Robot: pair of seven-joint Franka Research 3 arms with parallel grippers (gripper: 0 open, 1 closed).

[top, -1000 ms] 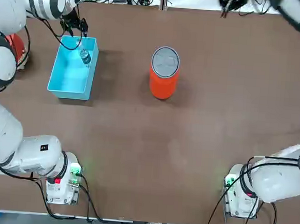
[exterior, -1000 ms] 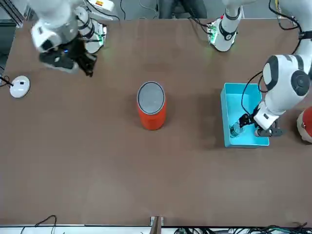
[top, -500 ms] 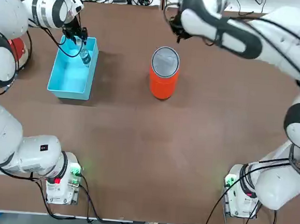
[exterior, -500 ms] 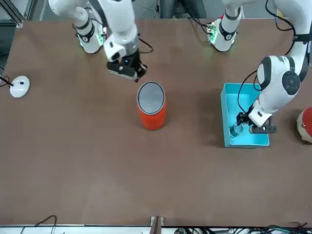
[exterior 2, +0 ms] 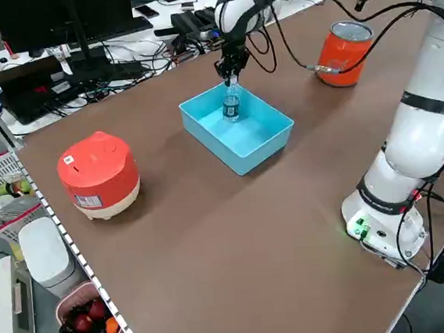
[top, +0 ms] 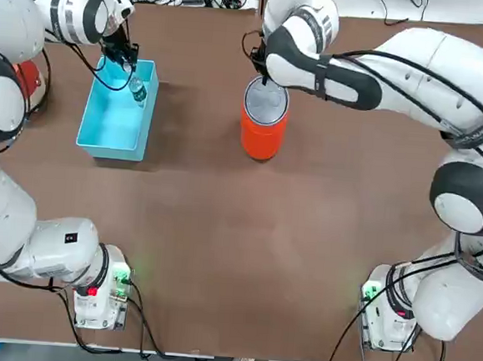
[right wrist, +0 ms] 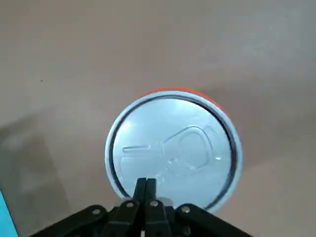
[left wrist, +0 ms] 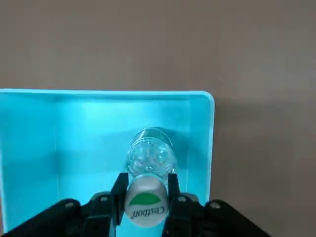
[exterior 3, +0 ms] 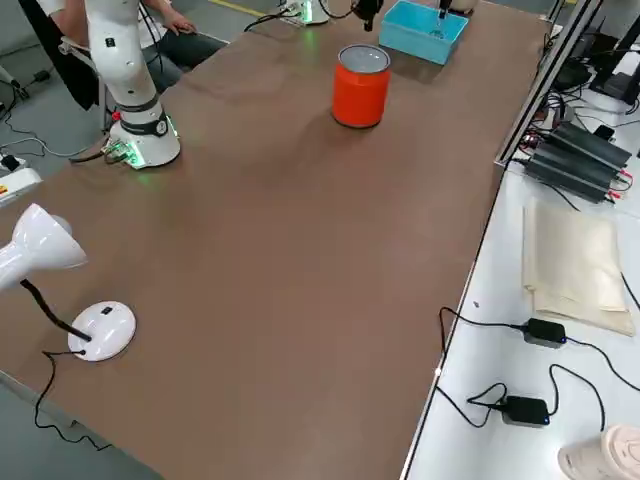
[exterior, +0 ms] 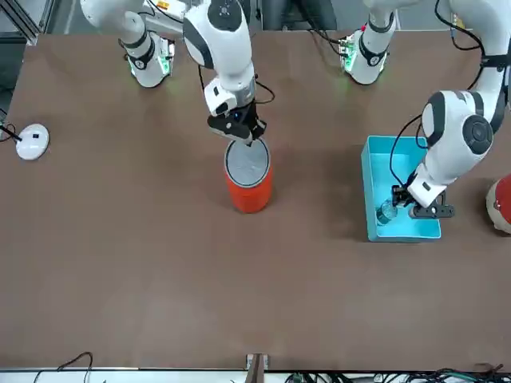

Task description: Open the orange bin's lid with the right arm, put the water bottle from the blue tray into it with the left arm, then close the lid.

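Brown table (top: pixel 246 231) carries: orange bin (top: pixel 263 132) centre-far, blue tray (top: pixel 112 120) at its left side, red-and-white rounded pot (exterior 2: pixel 98 174) beyond the tray, white desk lamp (exterior 3: pixel 70 290) at right edge, both arm bases.

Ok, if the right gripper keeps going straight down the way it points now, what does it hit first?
Most likely the lid of the orange bin, near its rim; the right gripper, fingers shut, points down at that edge.
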